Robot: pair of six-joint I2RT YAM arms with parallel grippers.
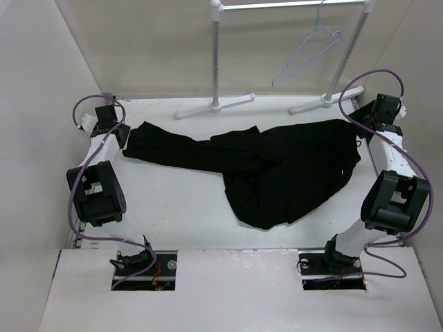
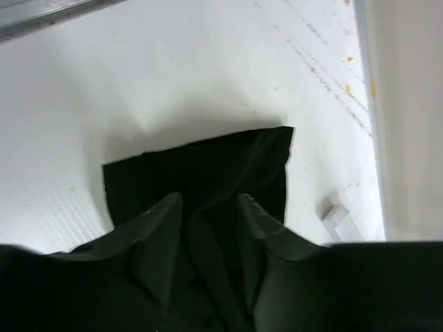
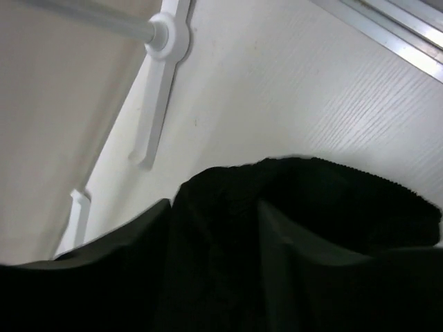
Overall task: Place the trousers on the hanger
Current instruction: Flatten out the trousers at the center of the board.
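**A:** Where did the trousers (image 1: 277, 173) lie?

**B:** On the tabletop (image 1: 180, 204), stretched from 9 o'clock across to 3 o'clock in the top view. One long narrow leg ran toward 9. The wider, crumpled bulk spread from the centre toward 3 and sagged down to 5.

**A:** And the hanger (image 1: 306, 57)?

**B:** Well apart from the cloth, up at 1 o'clock. It hung by its hook from the rail (image 1: 291, 5) of the white stand (image 1: 216, 62), tilted, with its low corner pointing to about 7.

**A:** What of the left fingers (image 2: 156, 235)?

**B:** They were at the leg's end, near 9 o'clock. In the left wrist view they stood partly open over the black fabric. The leg's edge lay flat on the tabletop just beyond, at 12.

**A:** The right fingers (image 3: 131, 242)?

**B:** At the wide end, near 3 o'clock. They were half open around a bunched hump of fabric that rose between them. In the right wrist view a foot of the stand showed beyond, at 11.
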